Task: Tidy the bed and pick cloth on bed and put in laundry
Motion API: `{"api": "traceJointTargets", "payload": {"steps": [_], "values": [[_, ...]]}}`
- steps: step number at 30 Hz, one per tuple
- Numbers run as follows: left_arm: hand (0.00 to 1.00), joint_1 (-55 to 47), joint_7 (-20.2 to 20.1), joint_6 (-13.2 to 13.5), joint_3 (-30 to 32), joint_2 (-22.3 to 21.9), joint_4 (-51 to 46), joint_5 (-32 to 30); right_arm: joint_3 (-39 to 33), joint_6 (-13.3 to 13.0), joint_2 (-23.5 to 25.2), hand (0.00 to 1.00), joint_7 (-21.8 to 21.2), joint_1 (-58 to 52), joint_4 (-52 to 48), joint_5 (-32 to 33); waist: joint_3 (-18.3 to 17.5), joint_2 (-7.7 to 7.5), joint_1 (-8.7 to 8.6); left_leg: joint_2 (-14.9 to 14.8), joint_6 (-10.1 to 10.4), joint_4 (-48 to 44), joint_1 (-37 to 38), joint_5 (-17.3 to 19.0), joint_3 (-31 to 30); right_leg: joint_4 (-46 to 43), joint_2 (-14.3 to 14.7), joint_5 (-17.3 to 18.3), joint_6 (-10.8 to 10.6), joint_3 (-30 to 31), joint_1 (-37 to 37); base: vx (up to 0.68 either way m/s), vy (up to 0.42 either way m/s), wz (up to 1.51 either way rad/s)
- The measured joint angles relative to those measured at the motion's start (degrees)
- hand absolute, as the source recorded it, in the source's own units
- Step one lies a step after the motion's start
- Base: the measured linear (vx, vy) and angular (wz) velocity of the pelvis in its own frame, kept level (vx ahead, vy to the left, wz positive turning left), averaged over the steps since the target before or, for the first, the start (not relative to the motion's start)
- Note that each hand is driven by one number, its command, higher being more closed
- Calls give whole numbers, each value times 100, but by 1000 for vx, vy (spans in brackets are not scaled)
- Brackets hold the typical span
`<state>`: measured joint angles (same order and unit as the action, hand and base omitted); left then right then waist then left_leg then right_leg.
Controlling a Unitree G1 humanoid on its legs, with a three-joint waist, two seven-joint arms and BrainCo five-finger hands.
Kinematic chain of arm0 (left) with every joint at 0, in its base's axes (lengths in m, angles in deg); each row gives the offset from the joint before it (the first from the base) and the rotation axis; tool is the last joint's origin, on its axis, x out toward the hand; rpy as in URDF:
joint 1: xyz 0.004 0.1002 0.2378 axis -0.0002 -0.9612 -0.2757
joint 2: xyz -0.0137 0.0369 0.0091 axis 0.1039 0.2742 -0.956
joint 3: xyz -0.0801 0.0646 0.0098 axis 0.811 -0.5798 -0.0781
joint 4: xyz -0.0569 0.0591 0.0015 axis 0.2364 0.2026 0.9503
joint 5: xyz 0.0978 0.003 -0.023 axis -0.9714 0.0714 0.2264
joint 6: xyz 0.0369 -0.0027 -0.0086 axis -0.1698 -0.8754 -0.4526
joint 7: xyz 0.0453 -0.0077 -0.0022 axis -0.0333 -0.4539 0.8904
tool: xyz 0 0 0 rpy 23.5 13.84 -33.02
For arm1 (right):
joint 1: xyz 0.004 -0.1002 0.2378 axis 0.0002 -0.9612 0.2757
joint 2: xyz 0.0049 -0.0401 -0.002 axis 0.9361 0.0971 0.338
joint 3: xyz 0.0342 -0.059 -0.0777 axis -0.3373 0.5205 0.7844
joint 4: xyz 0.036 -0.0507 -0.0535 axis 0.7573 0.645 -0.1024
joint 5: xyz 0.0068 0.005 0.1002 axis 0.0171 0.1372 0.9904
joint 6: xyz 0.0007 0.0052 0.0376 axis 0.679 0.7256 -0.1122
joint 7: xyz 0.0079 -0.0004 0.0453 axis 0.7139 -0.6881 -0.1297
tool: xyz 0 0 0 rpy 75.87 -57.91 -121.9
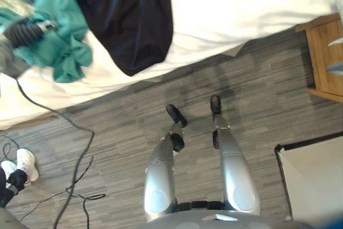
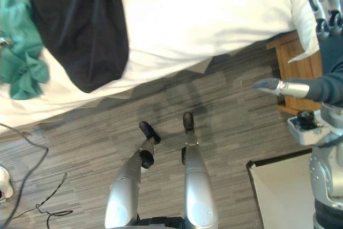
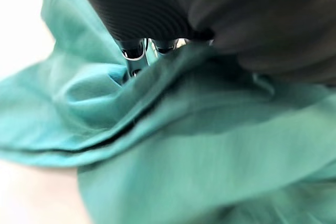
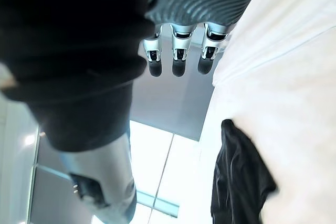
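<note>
1. Bed [image 1: 257,9]: white sheet, running across the far side of the scene; its edge falls to the grey plank floor [image 1: 118,132].
2. Green cloth [image 1: 61,52]: crumpled heap on the bed at the robot's far left, near the mattress edge, wholly on the sheet.
3. Black cloth [image 1: 131,25]: lies on the bed just beside the green cloth, to its right; its lower end hangs over the mattress edge toward the floor.
4. Left hand [image 1: 24,31]: sunk into the green cloth, which folds around it in the left wrist view; its grasp cannot be told.
5. Right hand [image 2: 323,12]: raised at the robot's far right, in line with the wooden nightstand [image 1: 327,52]. Its fingers [image 4: 178,56] are straight and side by side, with the thumb held apart, and they hold nothing.
6. White container with a dark rim [image 1: 316,181]: stands on the floor at the near right, well apart from both cloths.
7. Person's white shoe [image 1: 27,163]: on the floor at the near left.
</note>
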<state>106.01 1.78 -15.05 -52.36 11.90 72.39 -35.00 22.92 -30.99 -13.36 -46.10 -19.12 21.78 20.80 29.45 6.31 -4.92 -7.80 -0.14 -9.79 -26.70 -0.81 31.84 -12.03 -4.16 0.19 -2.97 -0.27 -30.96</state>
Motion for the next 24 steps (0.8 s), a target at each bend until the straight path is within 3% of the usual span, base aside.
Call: {"api": "traceJointTargets", "payload": {"steps": [2,4,5,7,10,13,15,18,20,21,23,24], "values": [[100,-690,-190,310,119,-923,-899,682,68,162,121,0,-100,-199,-136,-359,-7,10,119,111,-22,51,175,15,-128,-84,-106,91,-49,-107,195,35,35,36],[100,-1166,-502,367,-14,-1493,-1476,1049,215,219,246,0,-138,-214,-220,-632,-15,-8,143,175,-22,52,205,15,-239,-144,-187,149,-43,-224,266,15,30,36],[100,-1721,-839,306,-395,-1964,-1972,1385,501,299,398,0,-122,-183,-265,-931,-31,-91,184,212,-33,46,249,22,-282,-234,-234,215,-66,-274,304,13,14,26],[100,-2349,-1225,104,-827,-2482,-2469,1826,794,426,666,0,-60,-202,-267,-1336,-92,-227,228,208,-64,-27,280,42,-342,-274,-249,243,-59,-337,377,20,-2,16],[100,-3093,-1499,-19,-905,-3020,-3085,2518,1058,523,1036,0,105,-317,-150,-1873,-157,-367,299,200,-77,-47,509,48,-500,-320,-250,329,-8,-491,682,9,-40,22],[100,-3500,-1748,-59,-589,-3522,-3392,3569,1509,627,1277,0,399,-202,506,-2616,-406,-471,356,235,-74,-40,698,54,-786,-269,-249,485,64,-660,1025,-36,-50,29],[100,-3538,-1875,-226,-523,-3782,-3383,4027,1687,758,1387,0,676,-56,1096,-3176,-508,-483,415,219,-54,-35,695,36,-952,-111,-194,485,96,-756,1170,-40,-27,32],[100,-3689,-1930,-739,-498,-4168,-3353,4616,2066,1106,1451,0,1286,403,1969,-4388,-530,-533,560,173,-36,-4,657,-63,-1199,296,-65,280,139,-992,1447,-29,-28,31],[100,-3926,-1864,-1175,-380,-4468,-3341,4710,2280,1386,1612,0,1661,814,2458,-4919,-551,-684,802,159,-61,37,663,-178,-1329,672,45,57,153,-1113,1679,11,-24,22],[100,-3971,-1832,-1253,-341,-4528,-3336,4710,2314,1427,1653,0,1732,903,2546,-4982,-543,-718,822,153,-59,36,669,-189,-1391,743,58,39,154,-1177,1754,32,-47,35],[100,-4144,-1623,-1632,-129,-4706,-3315,4652,2526,1648,1698,0,2002,1371,2986,-5308,-534,-983,1031,107,-19,36,715,-229,-1581,958,145,-38,211,-1327,1984,30,-47,37],[100,-4161,-1569,-1697,-86,-4709,-3274,4643,2574,1701,1700,0,2034,1511,3110,-5363,-535,-1058,1100,108,-11,44,741,-235,-1607,993,166,-44,221,-1341,2037,18,-31,32]]}}
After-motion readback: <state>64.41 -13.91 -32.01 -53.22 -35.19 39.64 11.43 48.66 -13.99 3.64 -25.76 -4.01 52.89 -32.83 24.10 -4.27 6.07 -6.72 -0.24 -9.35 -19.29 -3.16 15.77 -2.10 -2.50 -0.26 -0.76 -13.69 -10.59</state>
